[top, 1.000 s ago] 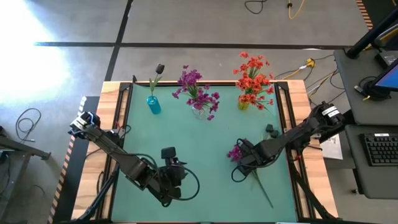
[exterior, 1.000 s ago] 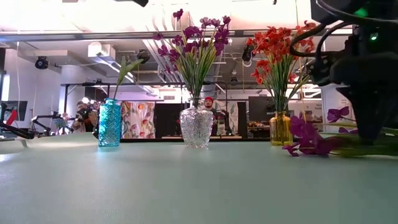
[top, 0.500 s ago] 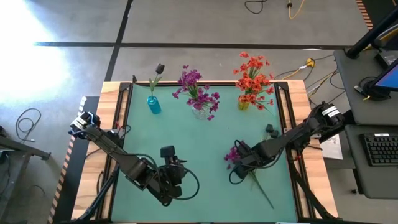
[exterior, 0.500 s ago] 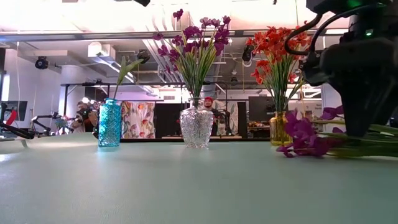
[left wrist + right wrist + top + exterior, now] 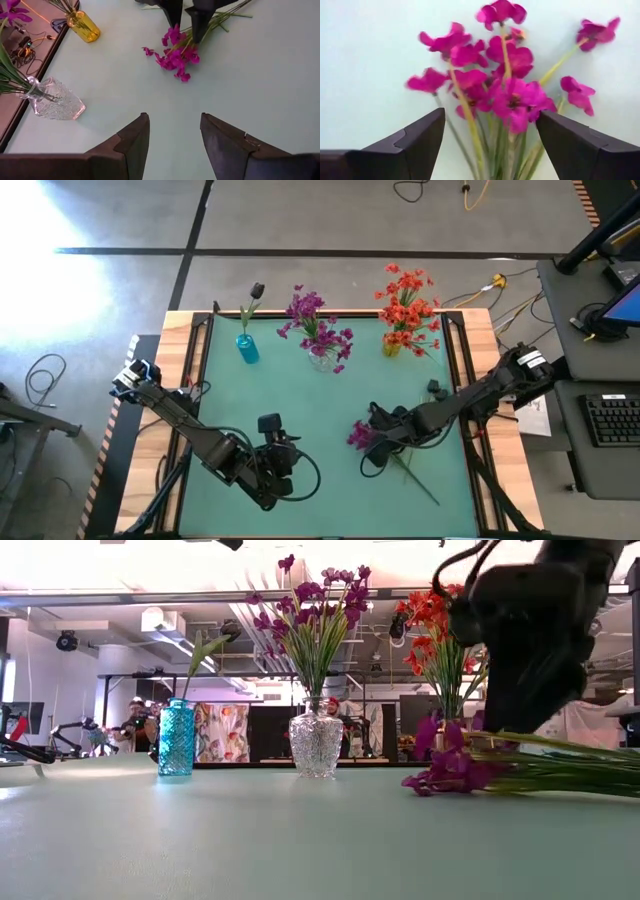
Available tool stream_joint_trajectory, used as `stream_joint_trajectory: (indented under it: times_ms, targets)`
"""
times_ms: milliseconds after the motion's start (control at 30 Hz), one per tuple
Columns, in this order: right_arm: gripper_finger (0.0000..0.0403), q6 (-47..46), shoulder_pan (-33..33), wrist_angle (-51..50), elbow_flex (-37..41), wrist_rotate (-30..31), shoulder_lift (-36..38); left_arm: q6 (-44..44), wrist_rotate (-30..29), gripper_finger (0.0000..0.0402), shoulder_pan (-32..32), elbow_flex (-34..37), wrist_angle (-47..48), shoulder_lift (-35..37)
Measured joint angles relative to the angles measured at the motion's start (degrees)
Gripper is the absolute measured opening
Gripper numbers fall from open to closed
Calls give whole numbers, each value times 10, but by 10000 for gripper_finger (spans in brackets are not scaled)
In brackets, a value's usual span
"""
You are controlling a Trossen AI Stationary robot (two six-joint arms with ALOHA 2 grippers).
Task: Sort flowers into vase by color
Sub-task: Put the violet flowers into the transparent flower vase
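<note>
Right gripper [image 5: 374,442], fingers spread wide and holding nothing, straddles the magenta flower [image 5: 362,433], whose stem trails off toward the front right of the bench.

The high view looks straight down on the whole bench [image 5: 330,395]. The low view sits at bench level, facing the room across three vases. Each wrist view looks past its own fingers; both share the magenta flowers [image 5: 175,56] with the other views.
</note>
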State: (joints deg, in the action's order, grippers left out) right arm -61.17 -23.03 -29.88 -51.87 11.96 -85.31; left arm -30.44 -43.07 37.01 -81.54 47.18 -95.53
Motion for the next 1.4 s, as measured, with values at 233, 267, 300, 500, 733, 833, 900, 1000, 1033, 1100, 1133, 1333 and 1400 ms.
stream_joint_trajectory:
  times_ms: [233,267,300,500,733,833,900,1000,1033,1100,1133,1333,1400]
  targets:
    - [315,34,-6,-115,-56,-58,3,0,0,164,0,0,0,0]
    - [317,26,-9,-130,-60,-64,3,0,0,164,0,0,0,0]
    - [319,20,-14,-139,-62,-73,2,0,0,164,0,0,0,0]
    - [319,-7,-37,-137,-55,-89,-28,0,-1,164,0,3,-15,0]
    - [292,-13,-41,-133,-55,-75,-106,34,-25,164,1,39,-98,0]
    - [274,-14,-41,-127,-59,-74,-122,26,-25,164,2,41,-103,0]
    - [258,-15,-41,-126,-59,-75,-128,24,-25,164,2,42,-110,0]
    - [226,-16,-41,-124,-58,-75,-125,24,-25,164,2,48,-131,0]
    - [213,-19,-41,-123,-58,-74,-122,23,-25,164,2,50,-134,0]
    - [185,-21,-41,-124,-57,-65,-112,23,-25,164,2,54,-138,0]
    - [169,-21,-41,-125,-57,-60,-108,23,-25,164,2,56,-143,0]
    - [76,-12,-41,-128,-61,-32,-72,24,-25,164,2,64,-148,0]
    - [48,-8,-41,-128,-60,-19,-59,28,-25,164,2,64,-148,0]
